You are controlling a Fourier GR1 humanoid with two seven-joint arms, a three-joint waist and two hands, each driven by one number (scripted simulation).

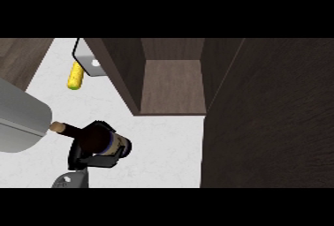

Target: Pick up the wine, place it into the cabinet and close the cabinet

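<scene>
Big grey forearm [20, 117] fills the left edge of the frame, nearest the camera; it's cut off by the frame, so which arm it is & what its hand is doing can't be told. Just right of it, lower left of centre, the wine bottle [98, 140] lies tilted, cork end toward the left, base toward the right. Black hand [96, 160] is curled round the bottle's body from below, fingers clamped on it; prob. the left hand going by its grey wrist coming up from the bottom edge at left, but that's a judgement.

Progress, as I read it: pick-up looks done or nearly so, bottle is in the grasp, though whether it's off the white counter [163, 145] or resting on it can't be told from straight above. Cabinet [171, 88] at upper centre is open, shelf bare, bottle well apart from it. Dark door panel [267, 114] takes up the right side. Left to do: carry bottle in, let go, shut door.

Hard to see: label mostly covered by fingers; other hand not visible. Upper left: yellow corn cob [76, 76] beside a small grey object [96, 66], partly hidden by the cabinet wall.
</scene>
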